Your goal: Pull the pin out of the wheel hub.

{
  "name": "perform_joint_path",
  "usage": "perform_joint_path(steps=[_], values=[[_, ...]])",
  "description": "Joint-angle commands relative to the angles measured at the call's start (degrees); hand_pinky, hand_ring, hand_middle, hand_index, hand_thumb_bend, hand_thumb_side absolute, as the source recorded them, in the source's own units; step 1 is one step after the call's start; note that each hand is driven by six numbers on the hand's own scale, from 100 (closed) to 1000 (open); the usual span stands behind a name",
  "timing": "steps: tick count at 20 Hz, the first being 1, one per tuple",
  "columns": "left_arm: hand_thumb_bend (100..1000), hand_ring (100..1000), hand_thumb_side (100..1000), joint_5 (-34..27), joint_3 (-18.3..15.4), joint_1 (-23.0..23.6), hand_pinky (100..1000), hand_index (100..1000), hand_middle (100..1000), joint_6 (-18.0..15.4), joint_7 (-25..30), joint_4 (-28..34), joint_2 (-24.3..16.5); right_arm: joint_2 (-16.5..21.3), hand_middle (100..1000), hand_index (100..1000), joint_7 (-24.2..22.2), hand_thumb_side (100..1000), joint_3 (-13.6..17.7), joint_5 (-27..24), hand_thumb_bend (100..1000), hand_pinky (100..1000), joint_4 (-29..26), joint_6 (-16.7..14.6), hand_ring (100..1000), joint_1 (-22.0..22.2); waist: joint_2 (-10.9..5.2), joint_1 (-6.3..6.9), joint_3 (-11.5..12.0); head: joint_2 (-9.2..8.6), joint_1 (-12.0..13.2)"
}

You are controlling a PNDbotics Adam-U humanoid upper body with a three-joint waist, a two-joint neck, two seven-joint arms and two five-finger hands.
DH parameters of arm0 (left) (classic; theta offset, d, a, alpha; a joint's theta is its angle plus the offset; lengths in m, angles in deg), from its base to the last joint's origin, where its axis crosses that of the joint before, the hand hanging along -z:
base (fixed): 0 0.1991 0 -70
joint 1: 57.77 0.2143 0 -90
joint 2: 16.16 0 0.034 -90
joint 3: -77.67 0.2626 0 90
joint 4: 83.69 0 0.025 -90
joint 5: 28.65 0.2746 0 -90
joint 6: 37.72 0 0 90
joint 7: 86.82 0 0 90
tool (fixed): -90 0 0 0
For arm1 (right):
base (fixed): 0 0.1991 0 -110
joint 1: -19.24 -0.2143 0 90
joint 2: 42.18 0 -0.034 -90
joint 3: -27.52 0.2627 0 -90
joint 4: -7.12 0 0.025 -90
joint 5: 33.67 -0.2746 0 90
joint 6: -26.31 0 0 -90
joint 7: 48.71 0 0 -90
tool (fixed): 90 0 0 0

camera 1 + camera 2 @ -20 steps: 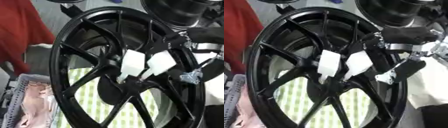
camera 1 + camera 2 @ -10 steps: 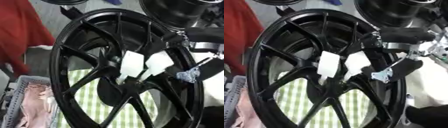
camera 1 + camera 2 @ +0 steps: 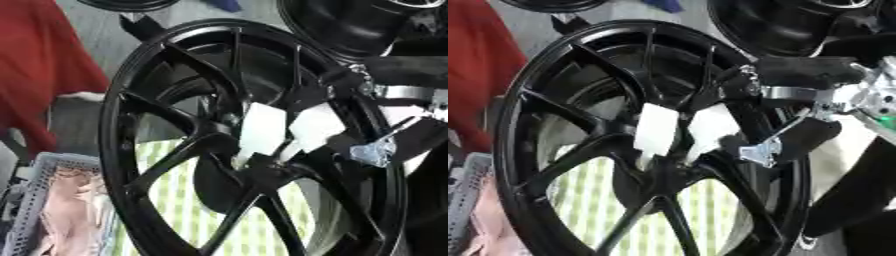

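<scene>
Since a moment ago the right hand (image 3: 798,145) has edged nearer along the wheel hub (image 3: 254,150), whether its fingers are curled I cannot tell; the pin, unseen near the white tabs (image 3: 262,127), likely handles stiff and small.

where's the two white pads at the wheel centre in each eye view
Left eye view: the white pads sit just right of the middle, on the hub of the black wheel.
Right eye view: the pads sit at about the middle, a bit further left.
Shared landmark: the silver bracket just right of and below the pads, in both views.
</scene>
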Motion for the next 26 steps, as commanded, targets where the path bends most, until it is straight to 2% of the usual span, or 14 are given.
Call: perform_joint_path(steps=[1, 8, 15, 18, 26], values=[[100, 760, 819, -0.04, -0.13, -0.23, 1000, 875, 775, 0.08, -0.07, 0.85, -0.58, 1.12, 764, 885, -0.33, 449, 0.41, -0.08, 142, 856, -0.35, 0.18, 873, -0.75, -1.46, 0.58, -0.03, -0.78, -0.17], [100, 759, 820, -0.03, -0.18, -0.24, 1000, 876, 775, 0.08, -0.1, 0.85, -0.33, 0.7, 726, 858, -0.22, 455, -0.1, -0.01, 124, 846, -0.35, 0.35, 859, -0.8, -1.19, 0.58, 0.28, -1.05, -0.29], [100, 759, 820, 0.03, -0.16, -0.24, 1000, 876, 775, 0.21, 0.01, 0.85, -0.2, 0.35, 624, 793, 0.53, 452, -0.58, -0.96, 100, 835, -0.35, 0.54, 836, -1.08, -1.05, 0.58, 0.23, -1.1, -0.23], [100, 759, 819, 0.05, -0.19, -0.27, 1000, 875, 774, 0.19, -0.01, 0.85, -0.23, 0.24, 567, 746, 0.59, 432, -0.72, -1.04, 107, 833, -0.35, 0.62, 817, -1.11, -1.03, 0.58, 0.22, -1.13, -0.27], [100, 757, 825, 0.03, -0.24, -0.21, 1000, 874, 773, 0.22, -0.17, 0.85, -0.07, 0.03, 524, 718, -0.19, 350, -0.96, -0.67, 134, 828, -0.35, 0.63, 778, -1.03, -0.93, 0.58, 0.09, -1.28, -0.32]])
